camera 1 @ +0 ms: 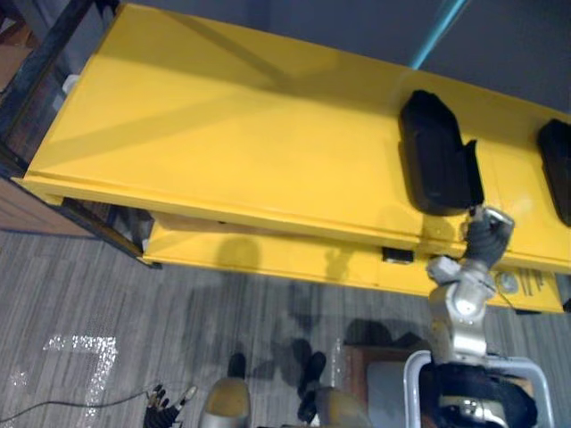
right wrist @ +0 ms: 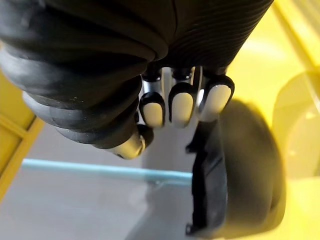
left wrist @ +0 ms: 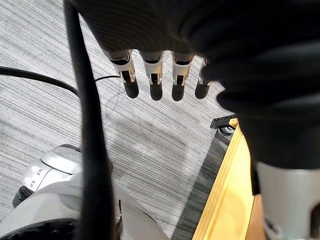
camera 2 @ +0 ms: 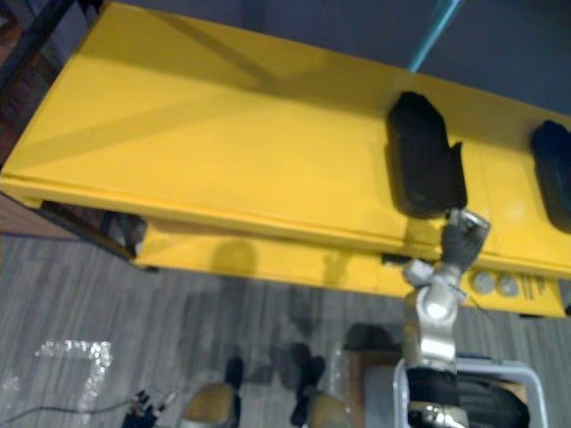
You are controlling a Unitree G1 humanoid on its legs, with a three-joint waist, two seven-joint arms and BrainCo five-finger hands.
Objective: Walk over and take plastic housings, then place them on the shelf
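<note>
two black plastic housings are on one yellow shelf (camera 1: 223,134). one housing (camera 1: 434,153) lies right of the middle, the other housing (camera 1: 557,169) at the right edge.

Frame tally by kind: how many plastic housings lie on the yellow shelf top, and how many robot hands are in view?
Black plastic housings: 2, this one by the right hand, the other at the right end of the yellow shelf.
Robot hands: 2, the right hand and the left hand, which is over the floor.
Total: 4.
</note>
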